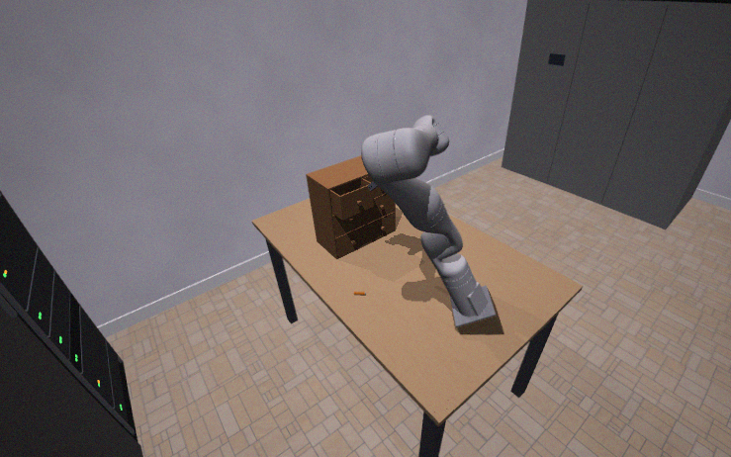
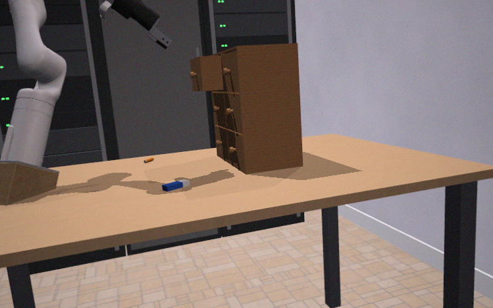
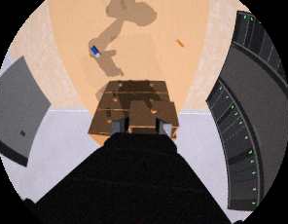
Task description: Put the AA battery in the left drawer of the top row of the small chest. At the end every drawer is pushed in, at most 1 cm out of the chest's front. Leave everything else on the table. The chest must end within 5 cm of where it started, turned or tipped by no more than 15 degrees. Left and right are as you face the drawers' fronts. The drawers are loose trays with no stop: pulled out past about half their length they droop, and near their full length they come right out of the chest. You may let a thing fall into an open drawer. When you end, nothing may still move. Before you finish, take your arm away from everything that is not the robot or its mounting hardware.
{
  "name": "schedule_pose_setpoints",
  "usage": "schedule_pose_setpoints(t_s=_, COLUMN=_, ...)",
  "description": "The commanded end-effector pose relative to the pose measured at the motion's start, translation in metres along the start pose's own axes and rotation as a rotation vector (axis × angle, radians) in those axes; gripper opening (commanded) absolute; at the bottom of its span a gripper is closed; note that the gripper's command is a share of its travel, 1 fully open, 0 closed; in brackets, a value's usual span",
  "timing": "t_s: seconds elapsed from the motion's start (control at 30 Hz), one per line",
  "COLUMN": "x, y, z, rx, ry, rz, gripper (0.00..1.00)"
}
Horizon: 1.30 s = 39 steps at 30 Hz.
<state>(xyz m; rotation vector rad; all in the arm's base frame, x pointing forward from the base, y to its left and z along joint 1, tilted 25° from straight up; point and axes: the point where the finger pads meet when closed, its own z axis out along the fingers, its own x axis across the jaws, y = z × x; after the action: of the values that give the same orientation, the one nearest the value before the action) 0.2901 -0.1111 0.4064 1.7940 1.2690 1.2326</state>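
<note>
Battery [image 1: 359, 293] [image 2: 148, 160] [image 3: 180, 43], ungrasped. The tool [image 1: 372, 185] [image 2: 167, 45] [image 3: 142, 123], spread open and holding nothing, is raised in front of the chest [image 1: 322, 218] [image 2: 271, 111] [image 3: 98, 125]. The chest's top-left drawer [image 1: 349, 205] [image 2: 211, 73] [image 3: 141, 115] projects forward. On the worktop [image 1: 413, 340] [image 2: 393, 164] [image 3: 175, 68], the battery lies before the chest, leftward; a blue-and-white block [image 2: 175, 185] [image 3: 95, 51] lies before it, rightward.
</note>
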Motion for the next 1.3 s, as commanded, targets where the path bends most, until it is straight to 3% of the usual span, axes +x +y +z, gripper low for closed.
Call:
schedule_pose_setpoints(t_s=0.0, x=0.003, y=-0.006, z=-0.012, rx=-0.006, ry=0.003, rz=-0.009, gripper=1.00)
schedule_pose_setpoints(t_s=0.73, x=0.002, y=-0.008, z=-0.020, rx=-0.002, ry=0.001, rz=-0.014, gripper=1.00)
schedule_pose_setpoints(t_s=1.0, x=0.002, y=-0.007, z=-0.021, rx=0.021, ry=0.001, rz=-0.014, gripper=1.00)
schedule_pose_setpoints(t_s=1.27, x=0.002, y=-0.005, z=-0.023, rx=0.083, ry=-0.001, rz=-0.015, gripper=1.00)
